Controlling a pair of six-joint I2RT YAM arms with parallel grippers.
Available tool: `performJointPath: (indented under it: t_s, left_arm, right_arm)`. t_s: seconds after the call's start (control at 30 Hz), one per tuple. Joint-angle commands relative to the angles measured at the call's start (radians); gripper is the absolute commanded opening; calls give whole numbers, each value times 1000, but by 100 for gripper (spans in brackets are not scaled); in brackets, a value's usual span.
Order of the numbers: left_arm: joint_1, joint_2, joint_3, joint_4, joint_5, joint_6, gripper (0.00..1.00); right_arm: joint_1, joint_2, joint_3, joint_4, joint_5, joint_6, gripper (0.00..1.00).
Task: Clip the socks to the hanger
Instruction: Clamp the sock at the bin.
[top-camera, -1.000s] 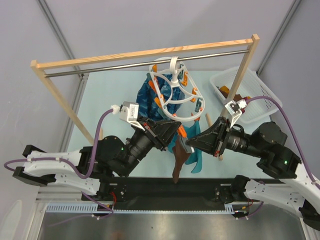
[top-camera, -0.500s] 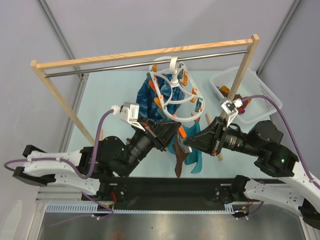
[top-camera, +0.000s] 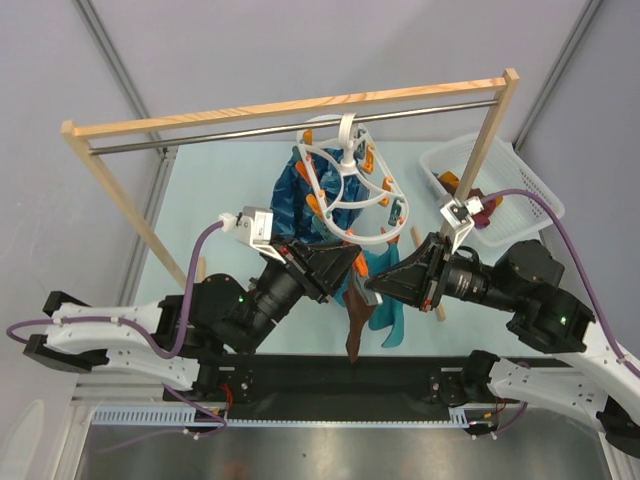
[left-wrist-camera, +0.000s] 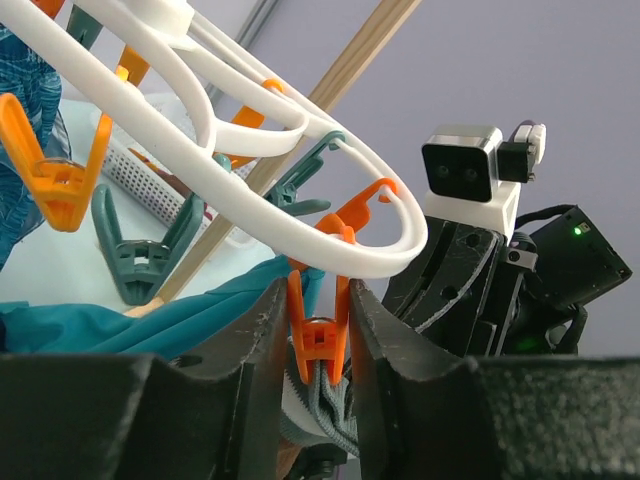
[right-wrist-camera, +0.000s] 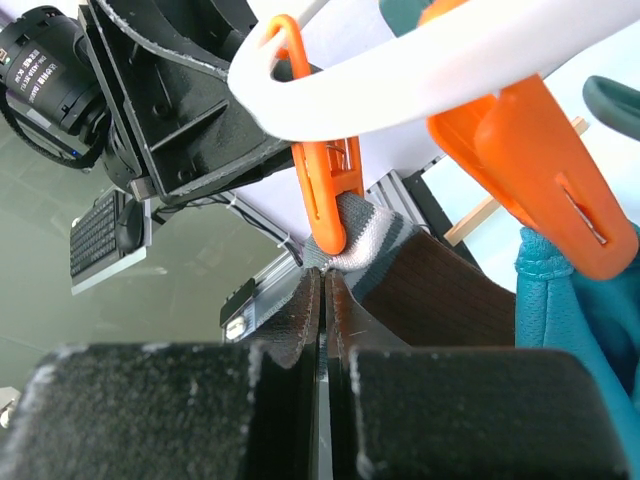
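The white looped hanger (top-camera: 345, 190) hangs by its hook from the rack's metal bar. My two grippers meet under its near rim. In the left wrist view my left gripper (left-wrist-camera: 318, 292) flanks an orange clip (left-wrist-camera: 318, 335), a finger against each handle. The clip's mouth is closed on the grey striped cuff (left-wrist-camera: 325, 410) of the dark brown sock (top-camera: 355, 330). That sock dangles toward the table's near edge. My right gripper (right-wrist-camera: 322, 278) is shut just under the orange clip (right-wrist-camera: 325, 200), at the cuff's edge, and the brown sock (right-wrist-camera: 450, 300) drapes over its right finger. No other striped sock is clear to see.
The wooden-framed rack (top-camera: 290, 108) spans the back, its right post beside a white basket (top-camera: 510, 180) with small items inside. A teal sock hangs from a clip on the hanger's near right side. Spare grey-teal clips (left-wrist-camera: 140, 255) dangle along the ring.
My left fingers have spread a little and the orange clip now bites the sock's cuff. The right gripper has crept left toward the clip, still shut.
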Motion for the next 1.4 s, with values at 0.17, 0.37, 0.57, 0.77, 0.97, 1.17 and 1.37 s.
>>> performJointPath:
  t_s: [0.17, 0.37, 0.57, 0.77, 0.97, 1.17, 1.37]
  left_arm:
    - [3, -30, -24, 15, 8, -5, 43]
    - [3, -67, -50, 8, -7, -8, 65]
    - [3, -165, -146, 25, 13, 8, 77]
    - [3, -270, -192, -9, 53, 114, 68]
    - [16, -160, 11, -230, -24, 202, 71]
    - [16, -53, 150, -272, -30, 237, 80]
    - [17, 48, 269, -411, -104, 176, 69]
  right_arm:
    - [5, 24, 36, 64, 16, -14, 0]
    - [5, 34, 38, 52, 33, -18, 0]
    - [5, 45, 65, -7, 72, -54, 2]
    - [5, 45, 111, -91, 128, -101, 1]
    - [5, 28, 131, -145, 172, -127, 2]
    - [5, 36, 130, -137, 172, -126, 1]
    - [5, 31, 135, -139, 177, -126, 1]
